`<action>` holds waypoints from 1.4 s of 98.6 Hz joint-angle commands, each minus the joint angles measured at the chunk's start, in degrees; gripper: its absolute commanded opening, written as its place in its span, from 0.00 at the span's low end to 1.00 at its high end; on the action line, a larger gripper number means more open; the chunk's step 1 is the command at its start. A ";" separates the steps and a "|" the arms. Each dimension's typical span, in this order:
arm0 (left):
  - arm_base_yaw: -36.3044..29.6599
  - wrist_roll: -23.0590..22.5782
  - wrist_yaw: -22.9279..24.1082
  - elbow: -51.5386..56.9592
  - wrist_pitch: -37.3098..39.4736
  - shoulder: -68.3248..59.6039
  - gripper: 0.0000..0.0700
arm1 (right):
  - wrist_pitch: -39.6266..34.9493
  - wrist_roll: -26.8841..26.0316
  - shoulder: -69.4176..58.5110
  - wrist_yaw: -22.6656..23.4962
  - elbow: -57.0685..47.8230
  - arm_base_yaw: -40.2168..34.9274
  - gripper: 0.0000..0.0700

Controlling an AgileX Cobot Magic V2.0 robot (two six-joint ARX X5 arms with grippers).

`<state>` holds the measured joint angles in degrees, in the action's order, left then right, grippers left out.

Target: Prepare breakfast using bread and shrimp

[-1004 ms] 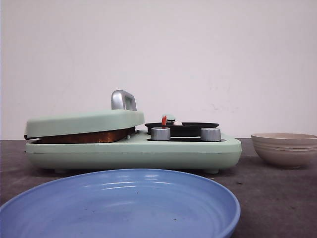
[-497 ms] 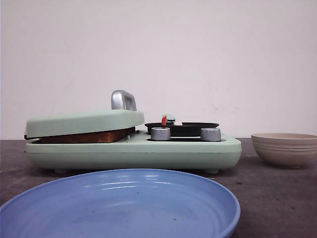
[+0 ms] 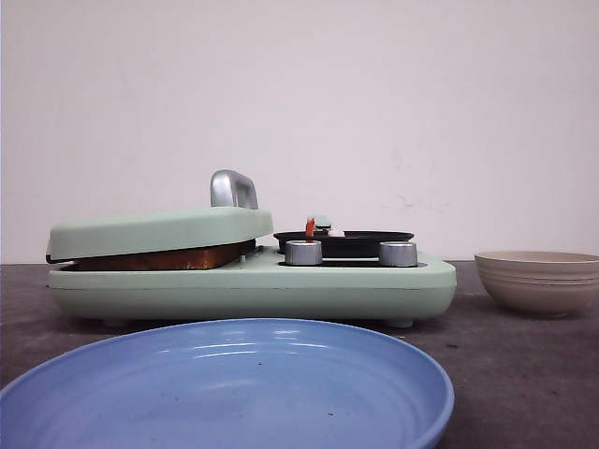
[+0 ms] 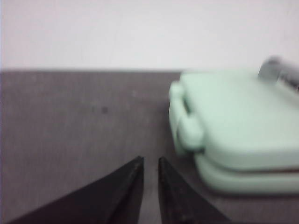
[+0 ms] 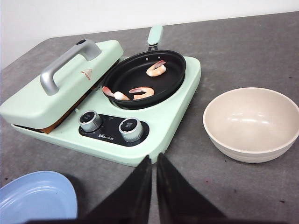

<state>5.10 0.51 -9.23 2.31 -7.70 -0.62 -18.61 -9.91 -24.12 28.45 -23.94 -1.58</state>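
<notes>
The bread shows only as a brown crust edge (image 3: 159, 259) under the closed lid (image 3: 159, 229) of the mint-green breakfast maker; it also shows in the right wrist view (image 5: 60, 123). Three shrimp lie in the black pan (image 5: 140, 58): one at the far side (image 5: 156, 69), two near the front (image 5: 141, 93) (image 5: 114, 94). One red tail (image 3: 310, 226) shows in the front view. My right gripper (image 5: 153, 158) is shut and empty above the table, in front of the maker's knobs. My left gripper (image 4: 150, 161) is shut and empty, beside the maker's hinge end (image 4: 189, 130). Neither gripper shows in the front view.
A blue plate (image 3: 225, 383) lies in front of the maker, also in the right wrist view (image 5: 32, 198). A beige bowl (image 3: 538, 279) stands to the maker's right (image 5: 252, 123). Two silver knobs (image 3: 303, 252) (image 3: 398, 253) and the lid's silver handle (image 3: 232, 189) stick out.
</notes>
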 commanded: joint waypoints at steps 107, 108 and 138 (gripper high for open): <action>-3.67 1.90 -4.55 -1.51 -2.10 0.44 0.03 | 0.90 0.52 -0.09 -1.05 -0.39 -0.15 0.01; -3.67 1.90 -4.55 -1.51 -2.10 0.44 0.03 | 0.92 0.50 -0.09 -1.22 -0.39 -0.15 0.01; -3.67 1.90 -4.55 -1.51 -2.10 0.44 0.03 | -6.84 2.21 7.52 -16.79 0.68 -0.07 0.00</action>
<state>1.37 2.44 -13.47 1.80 -9.82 -0.21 -25.89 -9.67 -18.17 19.88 -23.94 -1.56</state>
